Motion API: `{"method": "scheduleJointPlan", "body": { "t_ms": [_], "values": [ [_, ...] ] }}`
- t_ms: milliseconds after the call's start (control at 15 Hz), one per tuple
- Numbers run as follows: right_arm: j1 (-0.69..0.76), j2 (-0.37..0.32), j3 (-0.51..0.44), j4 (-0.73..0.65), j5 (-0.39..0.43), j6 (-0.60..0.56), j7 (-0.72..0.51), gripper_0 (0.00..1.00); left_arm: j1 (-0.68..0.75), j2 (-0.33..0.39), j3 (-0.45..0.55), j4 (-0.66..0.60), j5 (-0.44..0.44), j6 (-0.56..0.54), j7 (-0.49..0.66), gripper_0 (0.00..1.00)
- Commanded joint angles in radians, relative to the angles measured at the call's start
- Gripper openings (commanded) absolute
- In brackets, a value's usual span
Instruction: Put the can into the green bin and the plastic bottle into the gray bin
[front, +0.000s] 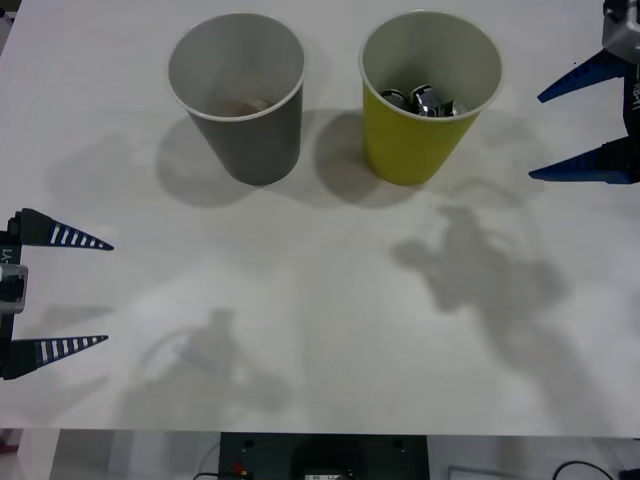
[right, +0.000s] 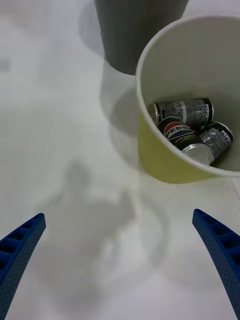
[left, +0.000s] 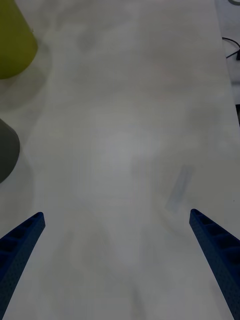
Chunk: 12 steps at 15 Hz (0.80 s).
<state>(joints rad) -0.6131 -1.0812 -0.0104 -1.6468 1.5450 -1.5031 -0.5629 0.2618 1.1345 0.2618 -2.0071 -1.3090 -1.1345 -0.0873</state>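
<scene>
Basically done: cans (right: 187, 127) sitting inside green bin (front: 415, 150), gray bin (front: 255, 140) contents unclear, both pincers (front: 60, 290) (front: 590, 125) wide open, empty.

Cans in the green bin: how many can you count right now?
3, all inside the green bin: one can lying against the inner wall, a second below it, a third beside that. More may be hidden underneath.
</scene>
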Motion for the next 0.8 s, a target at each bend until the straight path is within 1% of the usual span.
{"method": "scheduleJointPlan", "body": {
  "t_ms": [67, 200, 400, 667, 800],
  "values": [
    [0.092, 0.000, -0.034, -0.039, -0.006, 0.012, 0.092, 1.00, 0.000, 0.000, 0.000, 0.000, 0.000, 0.000, 0.000, 1.00],
    [0.176, 0.000, -0.062, -0.077, -0.006, 0.040, 0.159, 1.00, 0.000, 0.000, 0.000, 0.000, 0.000, 0.000, 0.000, 1.00],
    [0.256, 0.000, -0.086, -0.117, -0.016, 0.041, 0.228, 1.00, 0.000, 0.000, 0.000, 0.000, 0.000, 0.000, 0.000, 1.00],
    [0.391, 0.000, -0.141, -0.205, -0.037, 0.067, 0.238, 1.00, 0.000, 0.000, 0.000, 0.000, 0.000, 0.000, 0.000, 1.00],
    [0.486, 0.000, -0.178, -0.255, -0.057, 0.112, 0.245, 1.00, 0.000, 0.000, 0.000, 0.000, 0.000, 0.000, 0.000, 1.00]
  ]
}}
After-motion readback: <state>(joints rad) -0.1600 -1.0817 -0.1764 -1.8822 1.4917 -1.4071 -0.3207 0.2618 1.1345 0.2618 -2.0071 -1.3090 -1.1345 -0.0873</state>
